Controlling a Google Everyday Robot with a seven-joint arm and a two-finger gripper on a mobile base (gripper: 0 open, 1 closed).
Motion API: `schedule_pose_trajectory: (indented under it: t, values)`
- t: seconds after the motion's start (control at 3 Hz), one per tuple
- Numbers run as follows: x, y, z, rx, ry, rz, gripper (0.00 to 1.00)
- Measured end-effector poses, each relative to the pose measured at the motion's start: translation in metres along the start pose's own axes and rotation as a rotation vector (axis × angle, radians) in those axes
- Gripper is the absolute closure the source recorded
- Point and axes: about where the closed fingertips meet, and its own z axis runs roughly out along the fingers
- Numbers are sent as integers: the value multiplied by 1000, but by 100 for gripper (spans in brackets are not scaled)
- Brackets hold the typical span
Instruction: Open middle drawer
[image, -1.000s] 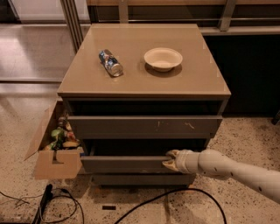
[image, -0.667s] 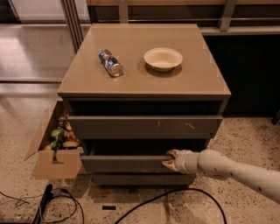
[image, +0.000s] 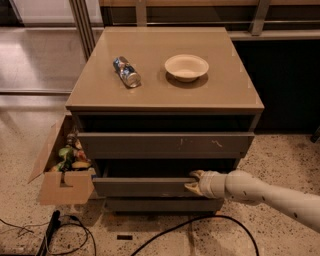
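The middle drawer (image: 142, 187) is a plain grey-brown front, standing out a little from the cabinet, with a dark gap above it. My gripper (image: 193, 181) reaches in from the right on a white arm and is at the right part of this front. One finger lies over the front's top edge and the other against its face, so the gripper is closing on the front's upper lip. The inside of the drawer is hidden in shadow.
The top drawer front (image: 165, 145) with small scuffs is above, and the bottom front (image: 162, 204) is below. A can (image: 126, 71) and a white bowl (image: 186, 66) lie on the cabinet top (image: 220, 92). An open cardboard box (image: 62, 172) of items stands at the left. Black cables (image: 200, 225) run over the floor.
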Motion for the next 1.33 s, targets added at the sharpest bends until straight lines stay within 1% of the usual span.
schedule_pose_trajectory:
  t: [0.33, 0.67, 1.0, 1.33]
  values:
    - [15, 12, -17, -17, 12, -4, 96]
    - [11, 11, -20, -17, 12, -4, 100]
    - [14, 18, -27, -20, 9, -3, 97]
    - [14, 18, -27, -20, 9, -3, 74]
